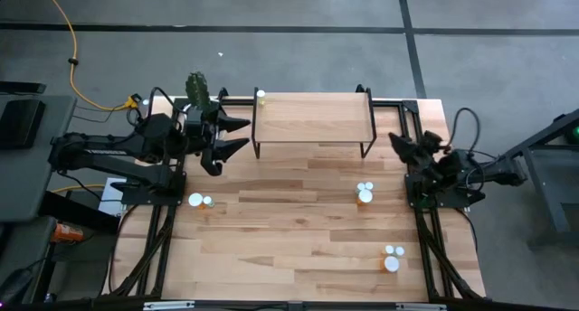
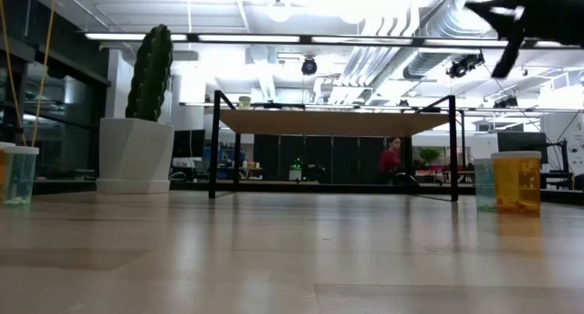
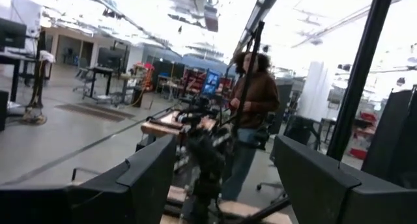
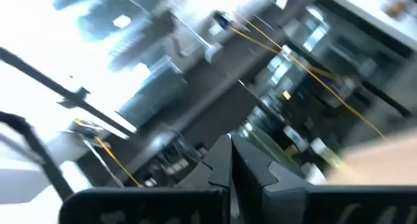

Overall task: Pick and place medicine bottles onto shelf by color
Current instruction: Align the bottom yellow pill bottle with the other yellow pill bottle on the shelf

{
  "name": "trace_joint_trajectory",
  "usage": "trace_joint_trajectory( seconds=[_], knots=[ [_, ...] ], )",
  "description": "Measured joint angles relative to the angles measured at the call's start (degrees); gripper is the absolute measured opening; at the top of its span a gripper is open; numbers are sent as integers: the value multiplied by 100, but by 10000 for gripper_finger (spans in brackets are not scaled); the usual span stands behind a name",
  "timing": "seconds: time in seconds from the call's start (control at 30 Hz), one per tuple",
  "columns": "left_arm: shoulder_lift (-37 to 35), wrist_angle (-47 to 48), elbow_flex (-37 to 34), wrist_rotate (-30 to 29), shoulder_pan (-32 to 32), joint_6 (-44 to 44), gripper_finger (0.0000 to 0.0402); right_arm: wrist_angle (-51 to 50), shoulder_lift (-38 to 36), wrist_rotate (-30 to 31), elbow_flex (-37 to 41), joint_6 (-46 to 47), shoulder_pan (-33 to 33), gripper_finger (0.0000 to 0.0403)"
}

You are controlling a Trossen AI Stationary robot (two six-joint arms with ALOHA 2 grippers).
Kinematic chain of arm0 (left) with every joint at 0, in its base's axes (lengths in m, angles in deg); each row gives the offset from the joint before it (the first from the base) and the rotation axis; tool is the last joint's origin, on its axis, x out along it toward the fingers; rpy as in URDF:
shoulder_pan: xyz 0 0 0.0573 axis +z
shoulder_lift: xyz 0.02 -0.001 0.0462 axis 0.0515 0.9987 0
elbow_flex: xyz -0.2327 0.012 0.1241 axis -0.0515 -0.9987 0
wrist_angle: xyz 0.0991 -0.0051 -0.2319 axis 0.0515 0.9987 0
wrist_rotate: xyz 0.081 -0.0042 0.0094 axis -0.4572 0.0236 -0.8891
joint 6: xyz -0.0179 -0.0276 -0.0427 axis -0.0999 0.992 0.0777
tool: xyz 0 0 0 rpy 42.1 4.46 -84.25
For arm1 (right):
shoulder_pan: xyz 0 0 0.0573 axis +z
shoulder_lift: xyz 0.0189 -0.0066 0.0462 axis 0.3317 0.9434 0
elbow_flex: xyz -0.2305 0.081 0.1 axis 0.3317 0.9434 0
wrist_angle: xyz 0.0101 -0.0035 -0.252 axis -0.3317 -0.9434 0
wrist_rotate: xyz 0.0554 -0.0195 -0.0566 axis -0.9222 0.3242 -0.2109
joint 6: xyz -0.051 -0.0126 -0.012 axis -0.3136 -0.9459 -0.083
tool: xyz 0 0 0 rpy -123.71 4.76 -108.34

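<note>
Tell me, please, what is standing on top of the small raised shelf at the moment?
One small bottle stands at the shelf's back left corner; the rest of its board looks bare. From above, the board hides whatever lies beneath it; the low view shows nothing under it.

The high camera looks straight down on my whole worktop. The low one sits at its surface, facing level into the room; both share the shelf. My wrist cameras look past my fingers roomward.

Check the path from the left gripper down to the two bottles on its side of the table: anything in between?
Nothing visible. The open left gripper hangs beside the shelf; only bare tabletop separates it from the two bottles.
</note>
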Motion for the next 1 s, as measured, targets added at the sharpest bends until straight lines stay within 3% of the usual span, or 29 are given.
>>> trace_joint_trajectory(
  seconds=[0.17, 0.4, 0.6, 0.8, 1.0],
  knots=[
    [-84, 255, 0, 0, 0, 144, 250, 483, 711, -38, -342, -829, 0, 0],
    [-84, 316, 0, -2, 0, 148, 250, 446, 1791, 2, -1118, -1149, 0, 0],
    [-82, 318, 0, -2, 0, 163, 250, 412, 2390, 837, -1719, -1523, 0, 0],
    [-80, 349, 0, -4, 0, 343, 250, -507, 2831, 854, -2445, -1854, 0, 1],
    [-80, 353, 0, -56, 0, 343, 250, -2280, 3124, 775, -3304, -1530, 0, 1]
  ],
)
